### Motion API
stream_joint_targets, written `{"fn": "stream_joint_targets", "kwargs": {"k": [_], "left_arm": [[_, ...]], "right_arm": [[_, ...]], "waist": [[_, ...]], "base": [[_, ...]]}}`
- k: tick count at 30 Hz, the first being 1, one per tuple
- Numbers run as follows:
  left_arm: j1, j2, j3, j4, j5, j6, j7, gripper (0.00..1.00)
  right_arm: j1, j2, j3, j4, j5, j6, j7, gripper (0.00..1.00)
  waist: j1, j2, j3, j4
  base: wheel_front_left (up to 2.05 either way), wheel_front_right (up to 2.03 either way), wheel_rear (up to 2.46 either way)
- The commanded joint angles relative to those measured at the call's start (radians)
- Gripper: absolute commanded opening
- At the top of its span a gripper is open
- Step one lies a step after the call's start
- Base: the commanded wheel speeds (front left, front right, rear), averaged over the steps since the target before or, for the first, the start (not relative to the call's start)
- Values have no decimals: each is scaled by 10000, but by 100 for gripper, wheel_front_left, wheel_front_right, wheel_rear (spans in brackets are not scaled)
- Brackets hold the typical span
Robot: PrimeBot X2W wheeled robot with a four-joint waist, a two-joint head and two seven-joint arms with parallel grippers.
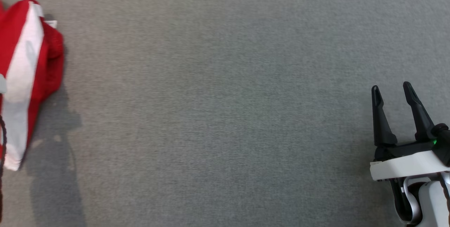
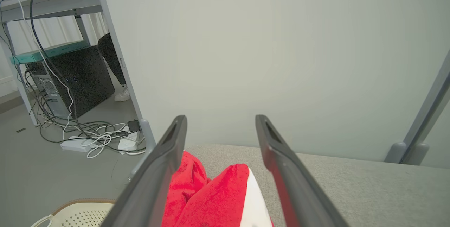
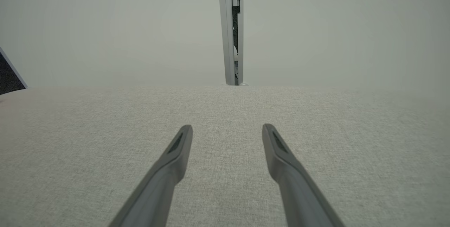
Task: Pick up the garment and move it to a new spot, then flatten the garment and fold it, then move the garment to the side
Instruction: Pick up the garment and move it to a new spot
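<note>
The right gripper is showing two long black fingers tapering to slim tips on a black base, where a small green light is glowing above a white housing. On the left gripper, dark grey fingers are each carrying a recessed slot near the tip.

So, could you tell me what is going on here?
A red and white fabric garment lies bunched at the left edge of the grey cloth-covered table. The robot's left gripper is open just above the garment, not gripping it. The right gripper is open over bare table, far from it.
</note>
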State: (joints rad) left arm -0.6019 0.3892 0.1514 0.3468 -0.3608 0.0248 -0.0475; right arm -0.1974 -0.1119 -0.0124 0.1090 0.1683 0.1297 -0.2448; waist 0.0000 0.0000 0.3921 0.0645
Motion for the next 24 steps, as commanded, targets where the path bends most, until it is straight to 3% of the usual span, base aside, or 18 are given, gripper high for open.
{"fn": "stream_joint_targets", "kwargs": {"k": [1,9,20,21,22,24], "left_arm": [[-261,241,50,293,40,35,192,100],[-665,956,-163,2250,22,-286,1353,100],[-918,789,-535,4215,-383,-629,2992,100],[-877,743,-544,4365,-435,-650,3084,78],[-840,697,-573,4480,-467,-684,3132,0],[-778,624,-608,4652,-538,-725,3138,0]], "right_arm": [[-149,-18,2,-90,35,19,-64,100],[-229,-45,-6,-105,89,19,-138,100],[-279,-2,63,-91,-16,19,-132,100],[-265,19,76,-95,-15,19,-125,100],[-252,33,83,-92,-7,19,-122,100],[-243,48,108,-75,1,19,-115,100]], "waist": [[0,0,533,-585],[0,0,739,-953],[0,0,579,-998],[0,0,561,-1004],[0,0,548,-1012],[0,0,518,-1020]], "base": [[0,0,0],[0,0,0],[0,0,0],[0,0,0],[0,0,0],[0,0,0]]}}
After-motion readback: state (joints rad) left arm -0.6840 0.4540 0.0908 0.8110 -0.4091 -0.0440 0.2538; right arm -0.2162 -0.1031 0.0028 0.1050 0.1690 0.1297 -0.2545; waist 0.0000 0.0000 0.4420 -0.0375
